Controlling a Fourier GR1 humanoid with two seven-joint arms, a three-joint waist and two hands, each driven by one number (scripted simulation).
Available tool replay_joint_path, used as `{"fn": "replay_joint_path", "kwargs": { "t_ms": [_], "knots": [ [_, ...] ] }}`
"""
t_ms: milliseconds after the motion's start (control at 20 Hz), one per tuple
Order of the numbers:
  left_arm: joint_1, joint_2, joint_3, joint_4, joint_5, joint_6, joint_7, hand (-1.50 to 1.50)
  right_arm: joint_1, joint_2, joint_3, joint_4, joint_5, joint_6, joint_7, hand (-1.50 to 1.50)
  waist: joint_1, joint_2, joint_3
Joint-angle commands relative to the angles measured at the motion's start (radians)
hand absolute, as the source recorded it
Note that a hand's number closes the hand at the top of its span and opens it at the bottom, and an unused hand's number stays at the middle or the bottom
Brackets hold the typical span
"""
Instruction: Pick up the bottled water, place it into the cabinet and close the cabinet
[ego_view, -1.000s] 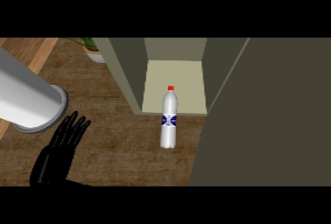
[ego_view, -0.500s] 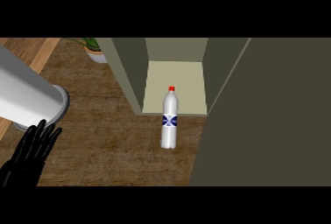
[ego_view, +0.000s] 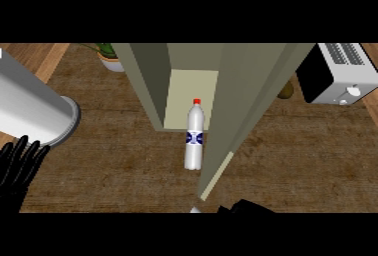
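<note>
At the cabinet (ego_view: 244, 95) mouth, one bottled water (ego_view: 194, 136) stands untouched; left hand (ego_view: 18, 167) open, empty; right hand (ego_view: 247, 207) unreadable

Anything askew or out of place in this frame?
Nothing spilled or damaged. The bottled water stands upright at the open cabinet mouth, cap on. Left hand rests open at the left edge; only a sliver of the right hand shows.

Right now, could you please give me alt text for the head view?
A bottled water stands on the wooden counter at the open cabinet mouth, beside its door. The open left hand rests at the left edge.
</note>
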Motion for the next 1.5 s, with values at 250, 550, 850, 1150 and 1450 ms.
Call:
{"fn": "replay_joint_path", "kwargs": {
  "t_ms": [250, 550, 850, 1150, 1450],
  "knots": [
    [0.066, 0.035, 0.031, -0.143, 0.005, 0.033, 0.034, -1.50, -0.377, 0.174, 0.228, 0.320, 0.169, -0.431, -0.012, 1.50, 0.021, 0.016, 0.005],
    [0.114, 0.082, 0.114, -0.185, 0.069, -0.010, 0.061, -1.50, -0.622, 0.176, 0.064, 0.514, -0.069, -0.561, -0.064, 1.50, 0.033, 0.024, 0.006],
    [0.166, 0.102, 0.170, -0.228, 0.087, -0.047, 0.072, -1.50, -0.700, 0.176, 0.075, 0.668, -0.290, -0.299, -0.112, 1.50, 0.040, 0.028, 0.007],
    [0.221, 0.091, 0.236, -0.277, 0.118, -0.017, 0.118, -1.50, -0.664, 0.168, -0.049, 0.820, -0.386, -0.011, -0.141, 1.50, -0.001, 0.025, 0.008],
    [0.224, 0.061, 0.267, -0.282, 0.071, -0.043, 0.151, -1.50, -0.659, 0.153, -0.139, 0.920, -0.333, 0.038, -0.207, 1.50, -0.014, 0.023, 0.007]
  ]
}}
